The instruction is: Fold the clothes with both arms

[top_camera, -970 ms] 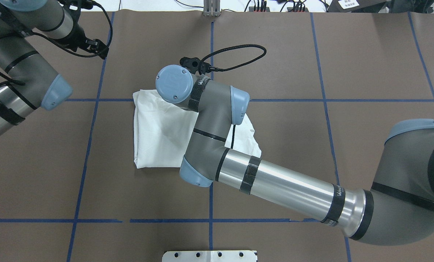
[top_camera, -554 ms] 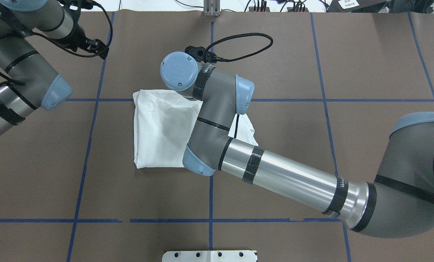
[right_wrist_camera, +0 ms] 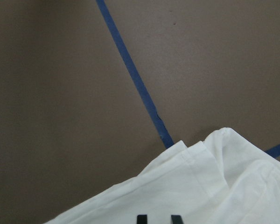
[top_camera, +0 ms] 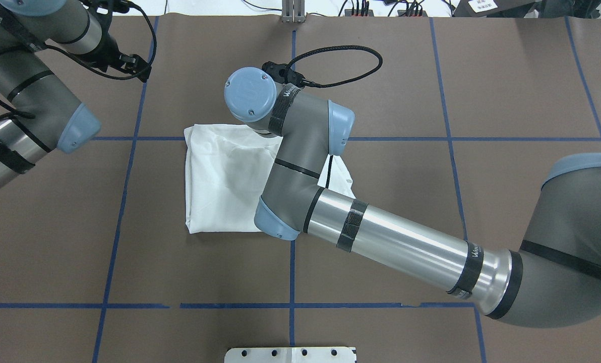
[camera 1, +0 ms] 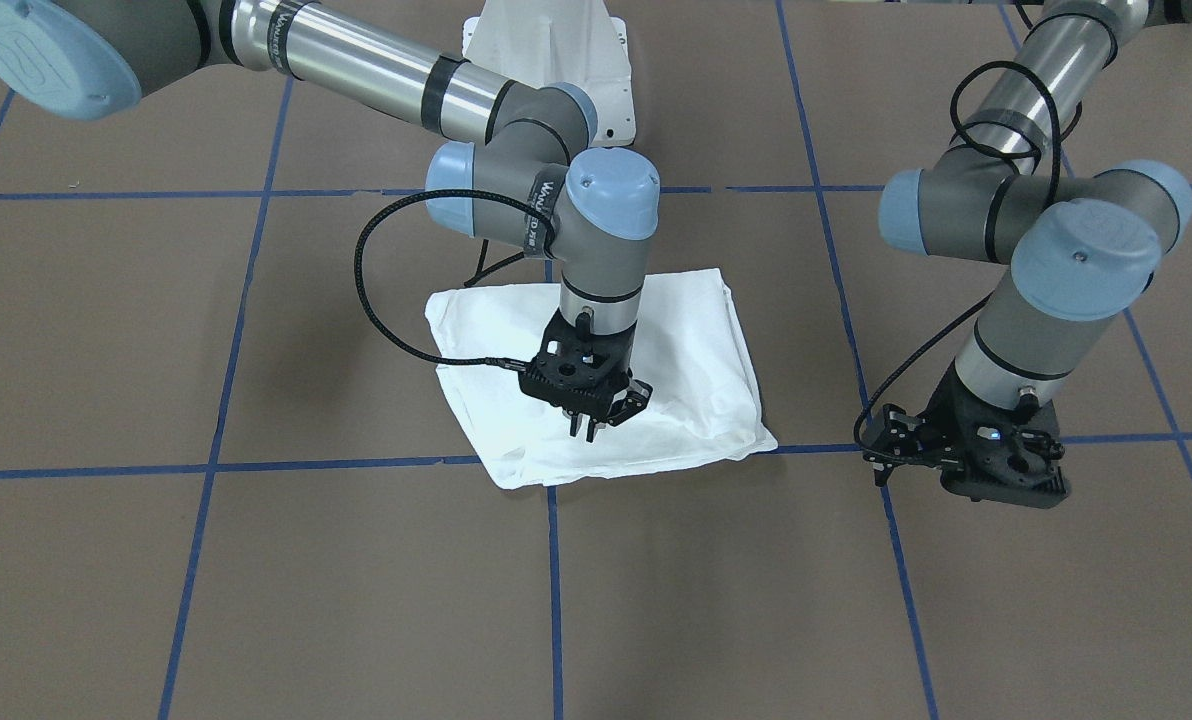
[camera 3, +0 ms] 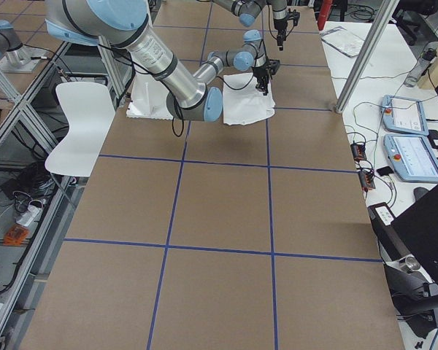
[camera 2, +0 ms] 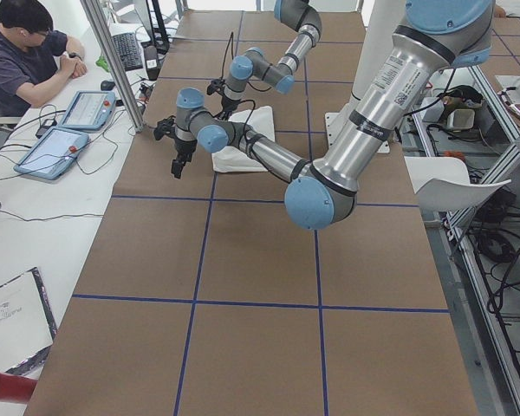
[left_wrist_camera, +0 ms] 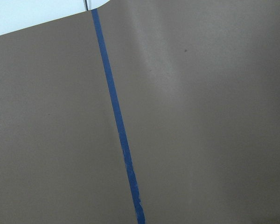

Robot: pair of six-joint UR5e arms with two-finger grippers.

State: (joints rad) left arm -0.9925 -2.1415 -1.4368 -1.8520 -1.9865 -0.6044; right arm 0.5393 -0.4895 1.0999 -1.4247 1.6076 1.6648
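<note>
The white T-shirt (top_camera: 220, 186) lies folded into a rough rectangle at the table's middle; it also shows in the front view (camera 1: 696, 370) and in the right wrist view (right_wrist_camera: 186, 196). My right gripper (camera 1: 586, 428) points straight down just above the shirt's far edge. Its jaws stand a little apart with nothing between them, and both tips show in the right wrist view (right_wrist_camera: 158, 219). In the overhead view it is hidden under its wrist. My left gripper (top_camera: 140, 69) hangs over bare table at the far left, well away from the shirt. Its fingers are not clear enough to judge.
Brown table cover with a grid of blue tape lines (top_camera: 293, 282). The white pedestal base (camera 1: 556, 50) is at the robot's edge. An operator (camera 2: 26, 52) with tablets sits past the table's far edge. A black cable loop (top_camera: 351, 65) arcs beyond the right wrist.
My right wrist has moved toward the table's far edge, uncovering more of the shirt's top. The shirt and the left arm have not moved.
</note>
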